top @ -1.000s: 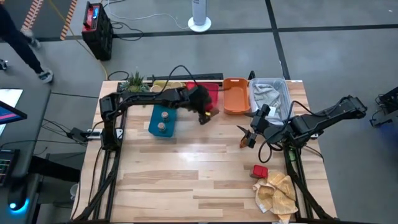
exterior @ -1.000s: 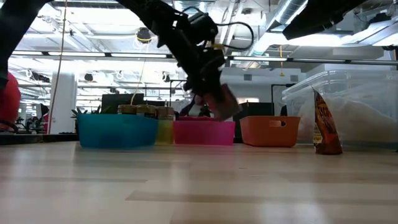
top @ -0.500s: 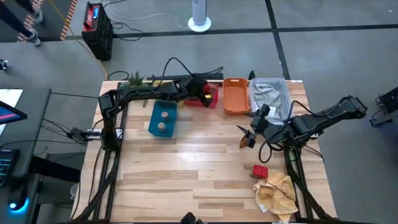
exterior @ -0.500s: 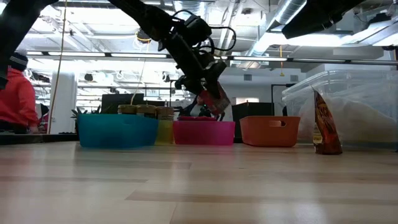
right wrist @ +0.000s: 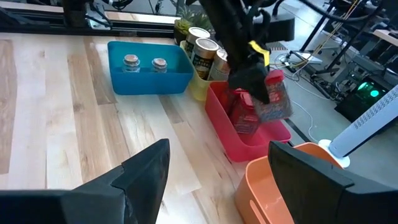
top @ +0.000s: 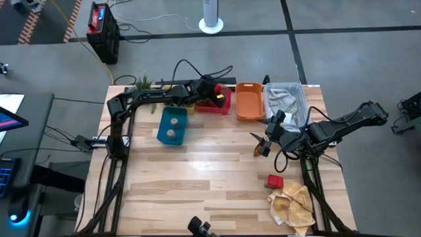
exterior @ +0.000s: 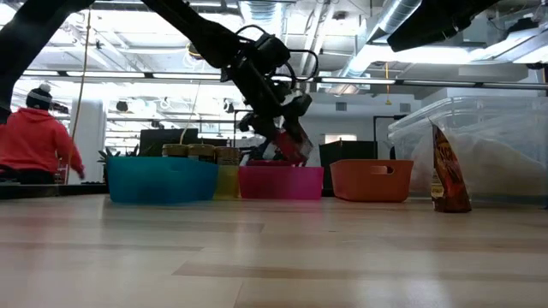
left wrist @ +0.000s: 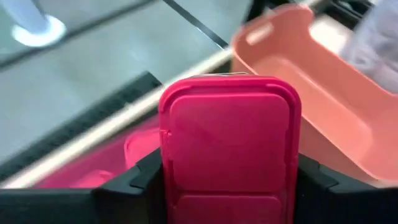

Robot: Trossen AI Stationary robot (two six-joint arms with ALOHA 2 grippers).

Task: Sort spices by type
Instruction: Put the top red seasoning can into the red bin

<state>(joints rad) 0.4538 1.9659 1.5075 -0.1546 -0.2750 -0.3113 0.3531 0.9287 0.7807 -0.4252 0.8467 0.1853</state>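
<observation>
The left gripper [top: 216, 99] squeezes a red spice box [left wrist: 230, 146] between its fingers, holding it just above the red tray [top: 223, 105] at the far side of the table [top: 197, 178], while the right gripper [top: 263, 141] waits with fingers apart, over on the right.

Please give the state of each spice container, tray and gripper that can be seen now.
left gripper: shut on red box, above red tray
red box: held, not yet released
red tray: holds two other red boxes
teal tray: two small jars inside
orange tray: empty
right gripper: open, waiting
</observation>
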